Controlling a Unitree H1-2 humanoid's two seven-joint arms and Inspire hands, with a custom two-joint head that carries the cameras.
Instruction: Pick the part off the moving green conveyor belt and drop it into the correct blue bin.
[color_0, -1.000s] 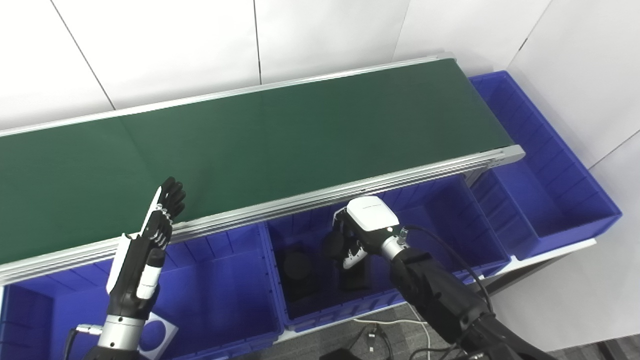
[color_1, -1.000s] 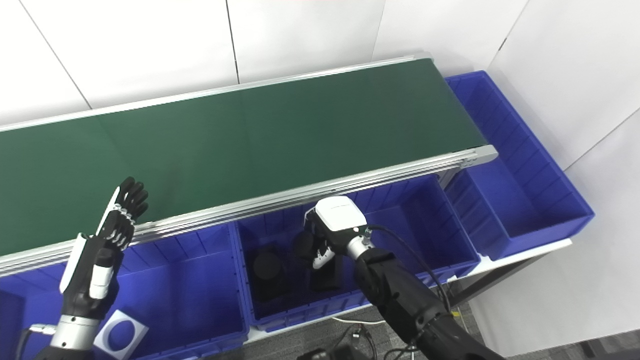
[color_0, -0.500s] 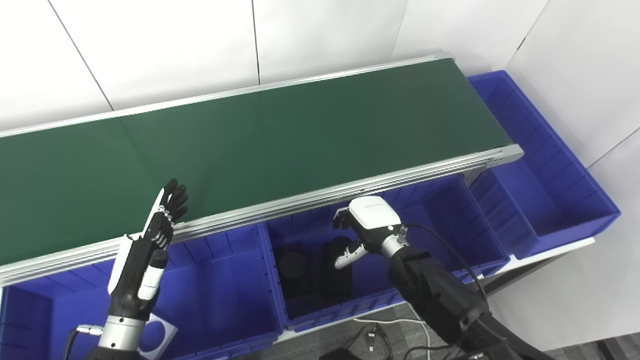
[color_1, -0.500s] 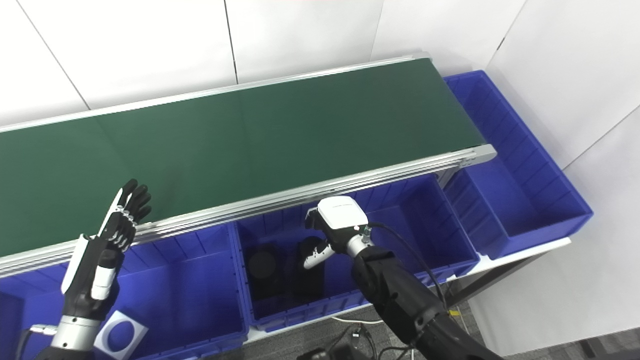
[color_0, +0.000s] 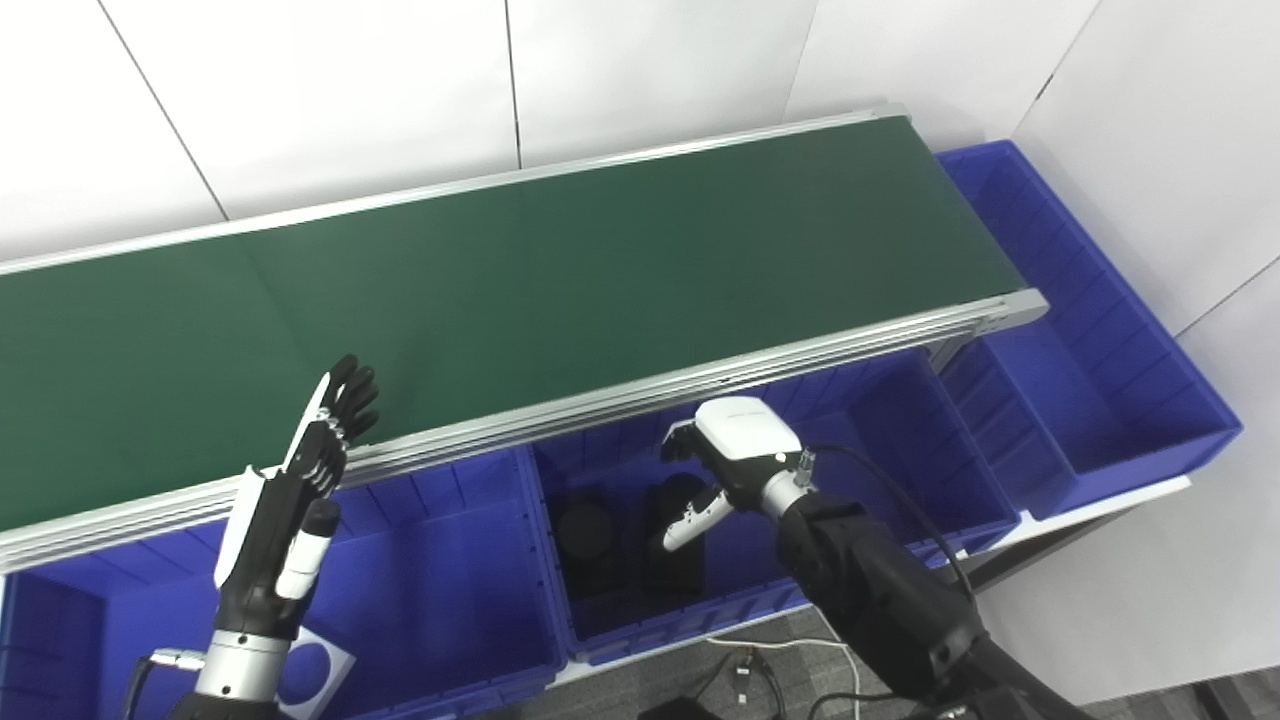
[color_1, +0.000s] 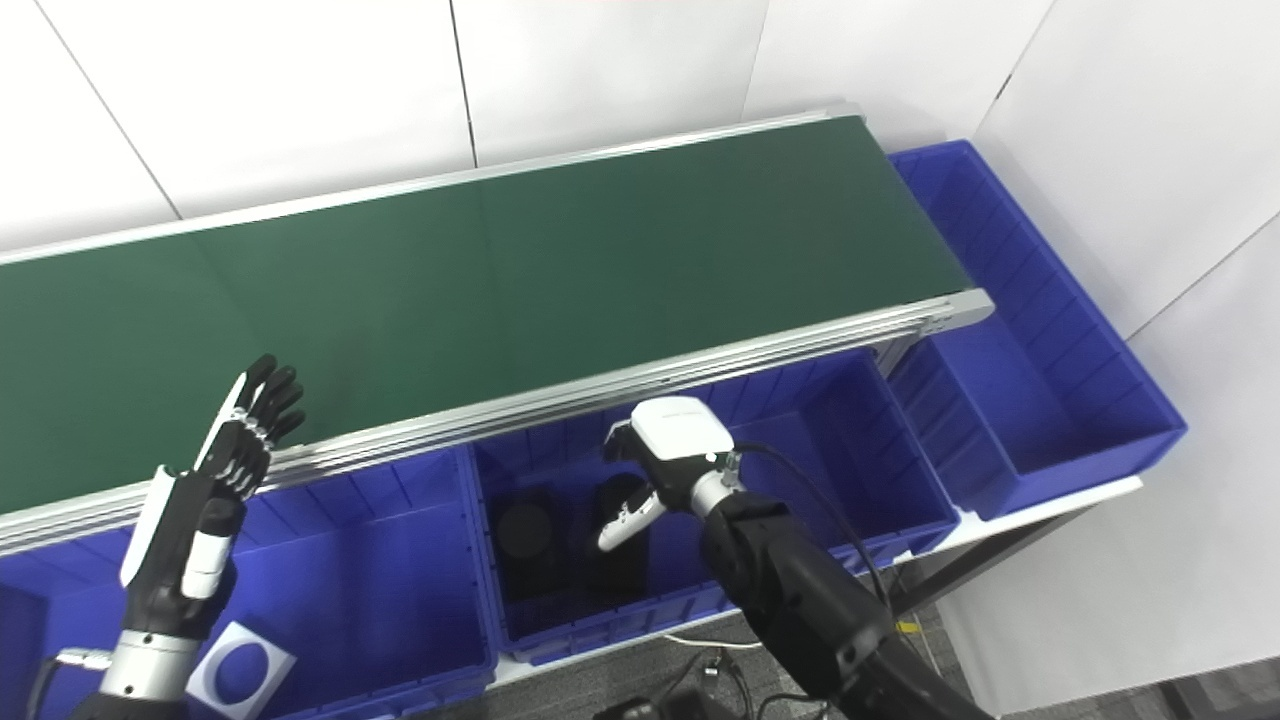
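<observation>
We judge the drop to be done: our right hand (color_0: 728, 462) hangs over the middle blue bin (color_0: 880, 420), fingers spread and holding nothing, and two dark parts lie on the bin floor beneath it — a round one (color_0: 585, 525) and a blockier one (color_0: 672, 535) just beside it. Which of them is the task's part we cannot tell. The green conveyor belt (color_0: 560, 270) carries nothing in view. Our left hand (color_0: 300, 500) stands upright at the belt's near rail, fingers straight and apart, empty.

Next, we think, the right hand must lift clear of the bin wall and return to the belt edge.

The belt is matte and flat, framed in ribbed aluminium; the bins are glossy moulded plastic with slotted walls.
</observation>
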